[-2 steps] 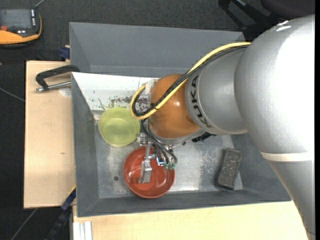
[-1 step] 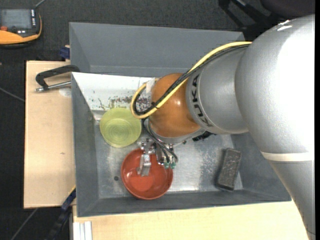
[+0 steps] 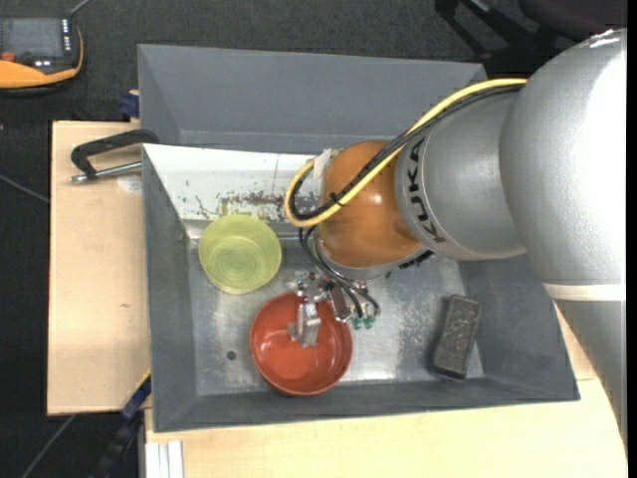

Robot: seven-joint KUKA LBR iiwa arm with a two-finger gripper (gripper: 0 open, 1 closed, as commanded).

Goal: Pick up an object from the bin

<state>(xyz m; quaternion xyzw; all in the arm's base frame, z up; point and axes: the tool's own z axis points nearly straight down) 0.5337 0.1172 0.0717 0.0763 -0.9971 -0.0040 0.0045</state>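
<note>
Looming grey arm (image 3: 518,157) reaches from the right, its gripper (image 3: 307,327) down inside 1 red bowl (image 3: 282,361) on the front floor of the bin (image 3: 299,98). Whether it is clenched or released, I cannot tell. 1 yellow-green cup (image 3: 239,254) stands just beside the bowl.

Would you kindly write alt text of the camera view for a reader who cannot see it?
The robot's gripper hangs over a red bowl in a grey bin. A yellow-green cup lies up-left of the bowl, a dark block to its right.
</note>
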